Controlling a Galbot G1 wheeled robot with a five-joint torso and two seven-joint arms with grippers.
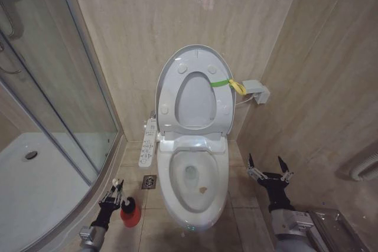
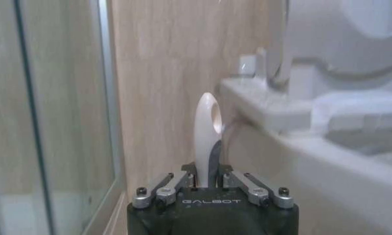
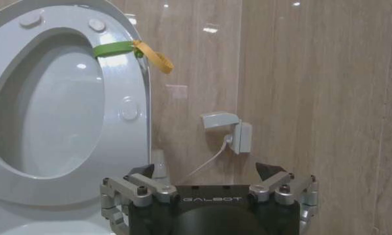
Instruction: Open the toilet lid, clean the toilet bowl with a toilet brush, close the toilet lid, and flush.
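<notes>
I see toilet lid [image 1: 192, 90] raised against wall, toilet bowl [image 1: 195, 172] exposed. My left gripper [image 2: 209, 178] low beside bowl, pinching toilet brush [image 2: 208, 132] handle over red cup [image 1: 130, 213]. Right gripper [image 1: 269, 169] right of bowl, fingers spread, holding nothing.

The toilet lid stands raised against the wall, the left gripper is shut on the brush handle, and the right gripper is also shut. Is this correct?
Not entirely. The right gripper is open, its fingers spread with nothing between them, as the right wrist view shows. The rest holds.
</notes>
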